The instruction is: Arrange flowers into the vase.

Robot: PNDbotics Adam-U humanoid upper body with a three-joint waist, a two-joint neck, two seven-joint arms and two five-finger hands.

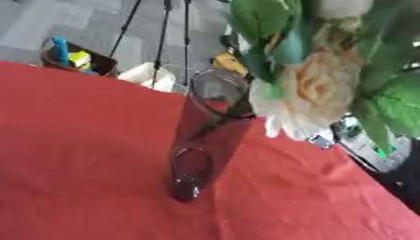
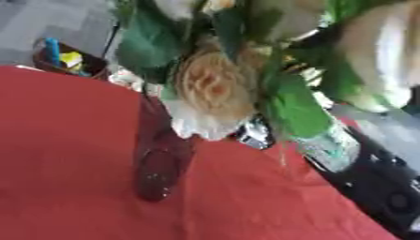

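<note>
Only the right hand can be made out, in part; whether either is open or closed cannot be told. The flowers [image 1: 316, 89], cream blooms with green leaves, fill the upper right close to the camera, their stem reaching the vase's mouth. The vase [image 1: 201, 140], clear glass, stands upright on the red cloth [image 1: 82, 164], well in from its far edge. Beyond the cloth lie grey floor, tripod legs [image 1: 160, 33] and a basket [image 1: 78, 58] holding blue and yellow items.

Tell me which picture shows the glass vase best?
The left eye view. There the whole vase shows, from its round open mouth to its base on the red table. In the right eye view the flowers cover its top, so only the lower part shows.
</note>
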